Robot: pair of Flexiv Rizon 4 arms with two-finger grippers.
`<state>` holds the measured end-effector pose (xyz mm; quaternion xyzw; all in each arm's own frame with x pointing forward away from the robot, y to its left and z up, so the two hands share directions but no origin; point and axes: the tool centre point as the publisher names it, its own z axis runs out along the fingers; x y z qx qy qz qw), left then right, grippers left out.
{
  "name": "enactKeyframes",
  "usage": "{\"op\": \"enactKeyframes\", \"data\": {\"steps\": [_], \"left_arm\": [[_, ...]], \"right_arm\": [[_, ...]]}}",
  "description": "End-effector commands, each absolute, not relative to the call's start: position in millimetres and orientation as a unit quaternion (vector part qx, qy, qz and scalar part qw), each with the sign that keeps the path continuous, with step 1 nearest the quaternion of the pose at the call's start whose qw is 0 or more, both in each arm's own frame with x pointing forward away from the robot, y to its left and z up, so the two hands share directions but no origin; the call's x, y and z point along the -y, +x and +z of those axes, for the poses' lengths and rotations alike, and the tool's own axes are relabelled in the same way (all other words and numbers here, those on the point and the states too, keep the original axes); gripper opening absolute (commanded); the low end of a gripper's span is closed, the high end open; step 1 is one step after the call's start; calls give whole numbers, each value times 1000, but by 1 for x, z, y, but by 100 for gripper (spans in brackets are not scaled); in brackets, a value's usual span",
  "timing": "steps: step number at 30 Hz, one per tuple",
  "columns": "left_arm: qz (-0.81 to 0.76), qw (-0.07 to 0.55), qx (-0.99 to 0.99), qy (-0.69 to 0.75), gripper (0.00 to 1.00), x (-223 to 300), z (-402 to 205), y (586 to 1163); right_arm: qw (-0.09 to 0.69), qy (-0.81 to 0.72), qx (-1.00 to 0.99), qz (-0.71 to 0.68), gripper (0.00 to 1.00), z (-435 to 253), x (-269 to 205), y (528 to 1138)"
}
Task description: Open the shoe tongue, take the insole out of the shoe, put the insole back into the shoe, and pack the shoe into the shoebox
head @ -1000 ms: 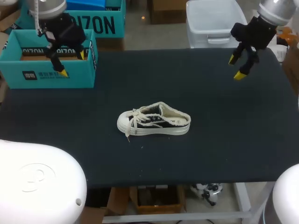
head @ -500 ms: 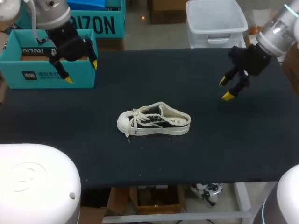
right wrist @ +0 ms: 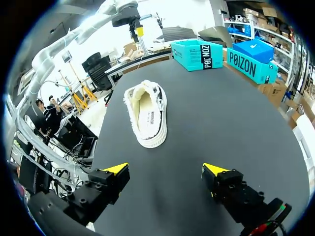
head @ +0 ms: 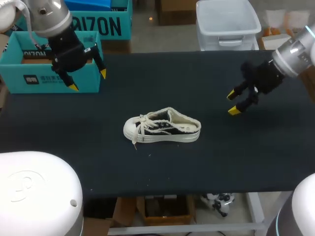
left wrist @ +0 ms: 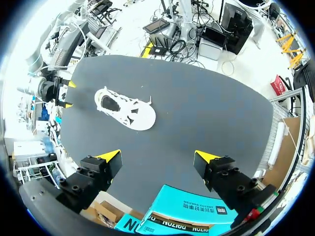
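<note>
My left arm (head: pixel 51 19) hangs at the black tabletop's (head: pixel 221 157) far-left corner, my right arm (head: pixel 295 46) near its right edge — both jaws wide. The head and right wrist views show the pale insole (right wrist: pixel 147 114) inside the black-and-cream canvas shoe (head: pixel 162 132).

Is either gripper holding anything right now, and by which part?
Nothing is held. The left gripper and the right gripper are both open and empty; the shoe lies on the table, apart from both.

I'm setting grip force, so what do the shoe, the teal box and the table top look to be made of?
The shoe: black fabric upper, probably canvas, with frayed cream edges; smooth off-white sole, likely rubber. The box: matte printed cardboard, judging by its thin folded walls. The table: black matte covering without glare, perhaps cloth or a mat; cannot tell which.
</note>
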<state>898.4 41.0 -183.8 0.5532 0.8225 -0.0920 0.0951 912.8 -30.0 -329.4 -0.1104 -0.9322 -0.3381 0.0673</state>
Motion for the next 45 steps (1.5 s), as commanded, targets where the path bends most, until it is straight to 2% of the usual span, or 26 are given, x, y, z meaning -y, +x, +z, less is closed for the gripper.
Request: {"op": "enactKeyframes", "data": {"steps": [1, 14, 18, 22, 23, 26, 42, 45], "left_arm": [[-92, 95, -822, 554, 100, -41, -184, 899], [-70, 117, -725, 675, 100, 0, -173, 889], [-72, 93, -725, 679, 100, 17, -171, 887], [-73, 7, -817, 572, 100, 41, -174, 892], [-77, -20, -864, 498, 100, 49, -178, 893], [-111, -38, -908, 403, 100, 60, -186, 887], [-91, -29, -915, 391, 100, 67, -191, 883], [-76, -107, -983, 131, 100, 88, -192, 858]], "right_arm": [[65, -110, 932, -339, 100, -330, 31, 911], [70, -101, 911, -394, 100, -357, -1, 896], [68, -106, 904, -409, 100, -371, -11, 884], [64, -109, 902, -413, 100, -382, -22, 875], [62, -110, 902, -414, 100, -384, -26, 872], [52, -112, 900, -418, 100, -389, -33, 867], [37, -109, 894, -433, 100, -407, -53, 863], [19, -105, 888, -447, 100, -415, -62, 868]]}}
